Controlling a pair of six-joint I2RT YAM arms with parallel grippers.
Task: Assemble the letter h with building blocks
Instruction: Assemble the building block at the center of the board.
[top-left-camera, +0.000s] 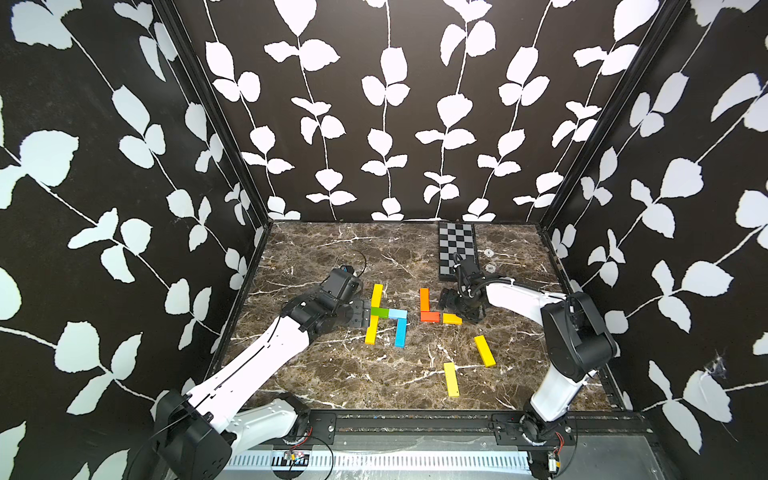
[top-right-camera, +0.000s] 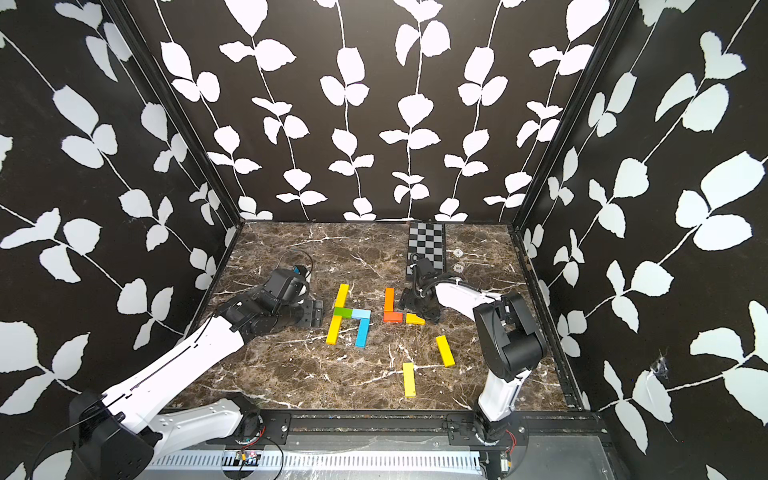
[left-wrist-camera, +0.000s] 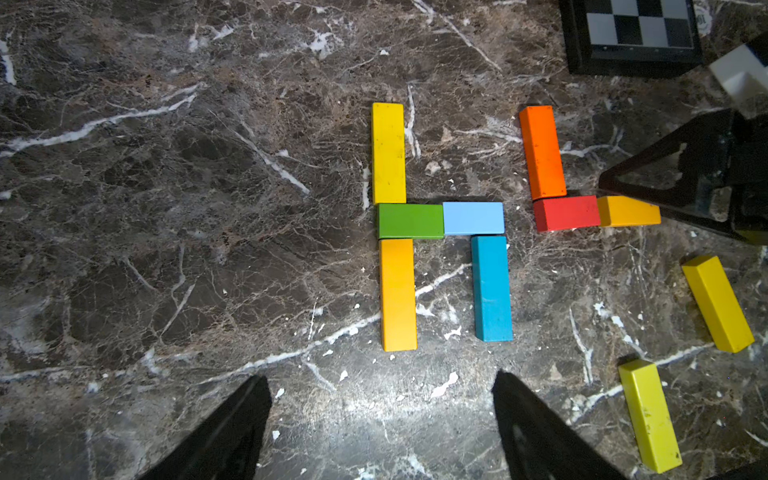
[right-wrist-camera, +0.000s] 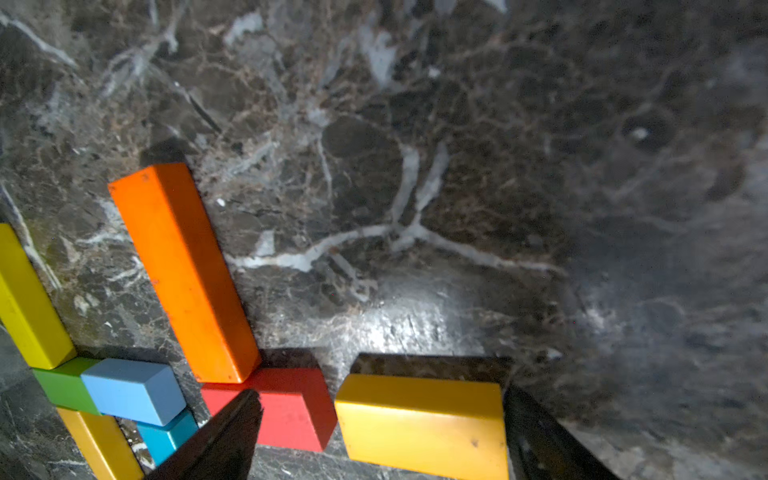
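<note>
R wrist view: red block (right-wrist-camera: 291, 411) partly behind one finger (right-wrist-camera: 232, 436), blue bar (right-wrist-camera: 166, 436) mostly cut off, lower left. R gripper (right-wrist-camera: 382, 395) jaws spread; short yellow block (right-wrist-camera: 424, 424) lies between them at lower centre, not pinched. L gripper (left-wrist-camera: 379, 377) jaws wide apart at frame bottom, h-shaped group (left-wrist-camera: 409, 220) just above, untouched.

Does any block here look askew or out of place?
Yes. The farther yellow bar and the nearer yellow bar lie loose and slanted at the front right, apart from the h shape.
</note>
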